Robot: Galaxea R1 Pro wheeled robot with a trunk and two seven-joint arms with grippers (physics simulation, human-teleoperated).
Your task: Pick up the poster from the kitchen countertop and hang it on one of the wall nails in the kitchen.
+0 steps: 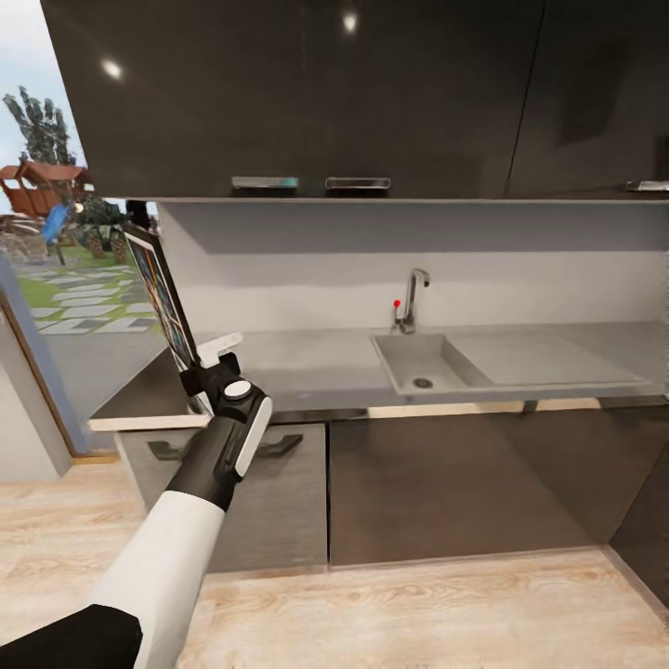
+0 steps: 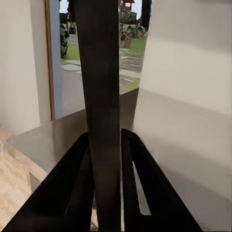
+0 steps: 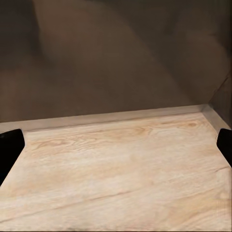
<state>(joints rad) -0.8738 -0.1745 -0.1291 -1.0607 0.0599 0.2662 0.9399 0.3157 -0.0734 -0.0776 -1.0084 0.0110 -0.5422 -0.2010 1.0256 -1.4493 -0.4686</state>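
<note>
Gripping the poster (image 1: 160,293) by its side edge, low down, the left gripper (image 1: 206,370) held it upright, edge-on, above the countertop's (image 1: 321,367) left end, left of the sink (image 1: 420,362) and tap (image 1: 412,299). The right gripper (image 3: 116,147) hung with fingers (image 3: 10,147) spread wide, holding nothing, over the wooden floor (image 3: 121,169).
</note>
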